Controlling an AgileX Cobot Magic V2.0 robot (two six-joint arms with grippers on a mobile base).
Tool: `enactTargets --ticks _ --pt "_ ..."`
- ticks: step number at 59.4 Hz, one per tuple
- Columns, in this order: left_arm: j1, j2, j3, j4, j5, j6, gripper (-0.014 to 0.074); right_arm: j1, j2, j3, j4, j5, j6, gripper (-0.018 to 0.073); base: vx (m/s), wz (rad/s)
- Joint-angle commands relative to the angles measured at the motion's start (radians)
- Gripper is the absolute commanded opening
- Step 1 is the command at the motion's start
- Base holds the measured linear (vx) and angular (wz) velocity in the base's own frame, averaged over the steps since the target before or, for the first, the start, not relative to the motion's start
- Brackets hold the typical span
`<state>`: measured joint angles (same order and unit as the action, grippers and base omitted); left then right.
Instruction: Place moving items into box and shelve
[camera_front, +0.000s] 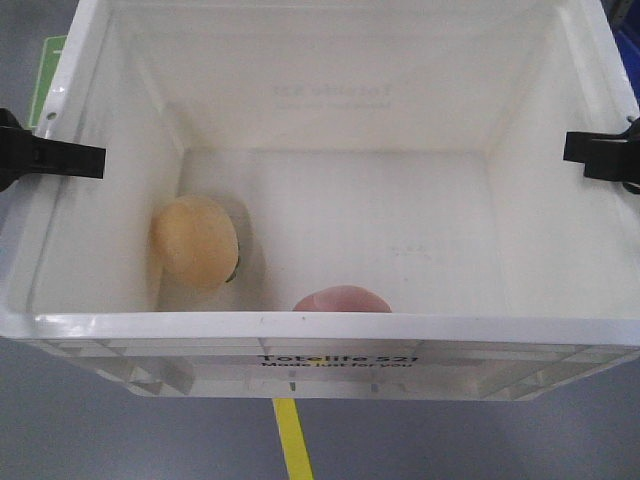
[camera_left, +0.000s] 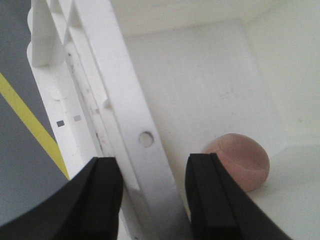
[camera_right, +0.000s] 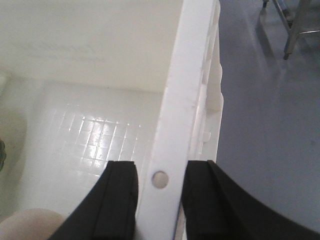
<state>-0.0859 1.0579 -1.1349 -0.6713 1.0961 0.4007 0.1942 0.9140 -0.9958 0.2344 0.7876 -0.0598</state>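
Exterior front-facing view: you look down into the white crate (camera_front: 330, 325), printed "Totelife 521" on its near wall.
Items there: the pale yellow-beige lump (camera_front: 195, 243) sits on the crate bottom beside the left wall. The pinkish-brown lump (camera_front: 342, 299) lies against the near wall, half hidden by the rim. The two are apart.
Grippers there: your left gripper (camera_front: 70, 157) and right gripper (camera_front: 600, 155) reach over the opposite side rims.
Under the crate: grey floor (camera_front: 120, 440) and a yellow line (camera_front: 290, 440) show below it, so the crate looks carried rather than set down.
Left wrist-mounted view: the left gripper straddles the rim, one finger outside and one inside, closed onto it. The pinkish-brown lump lies just beyond the inner finger.
Right wrist-mounted view: the right gripper pinches its rim from both sides with no gap showing. A pale rounded shape in the lower left corner is too cropped to name.
Done: both lumps are inside, so packing looks finished.
Left: shelving. Only the legs of a metal rack show, at the top right of the right wrist view, so the carry and set-down are ahead of you.
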Motion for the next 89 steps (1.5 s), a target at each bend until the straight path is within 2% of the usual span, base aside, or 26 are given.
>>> enactTargets --ticks 1,89 --pt "-0.014 -0.027 -0.046 -0.146 -0.087 0.03 -0.0006 0.003 -0.021 -0.044 0.087 -0.138 -0.026 -0.0006 0.4 -0.44" --pt "-0.014 -0.027 -0.046 -0.146 -0.087 0.03 -0.0006 0.003 -0.021 -0.044 0.087 -0.138 -0.026 -0.0006 0.33 -0.61"
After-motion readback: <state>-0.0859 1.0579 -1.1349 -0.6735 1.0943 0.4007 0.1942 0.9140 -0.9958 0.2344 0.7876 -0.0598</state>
